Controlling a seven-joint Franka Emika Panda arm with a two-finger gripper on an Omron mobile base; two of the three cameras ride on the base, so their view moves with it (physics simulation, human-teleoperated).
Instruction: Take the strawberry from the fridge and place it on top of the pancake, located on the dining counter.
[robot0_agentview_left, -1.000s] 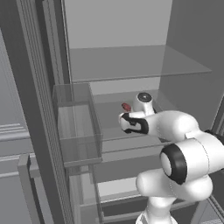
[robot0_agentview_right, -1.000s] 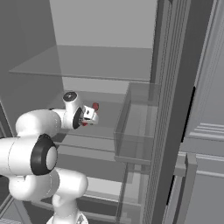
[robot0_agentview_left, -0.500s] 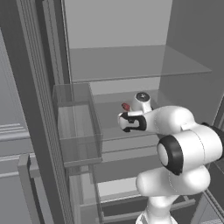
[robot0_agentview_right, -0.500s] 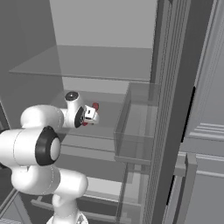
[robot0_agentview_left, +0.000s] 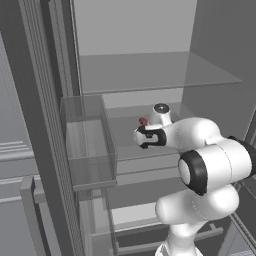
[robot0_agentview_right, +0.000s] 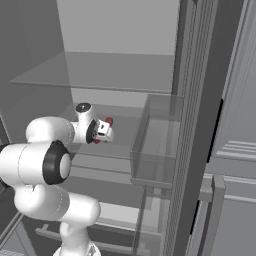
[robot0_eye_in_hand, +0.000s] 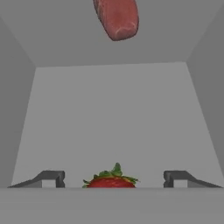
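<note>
Inside the dark grey fridge (robot0_agentview_left: 45, 100), the gripper (robot0_eye_in_hand: 113, 178) stands apart around the small red green-topped strawberry (robot0_eye_in_hand: 111, 179), not touching.

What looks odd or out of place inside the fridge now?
Nothing looks spilled, broken or askew. The strawberry sits upright on the shelf between the fingertips of the claw. A reddish piece of meat shows at the top of the hand view, farther in; it looks intact.
</note>
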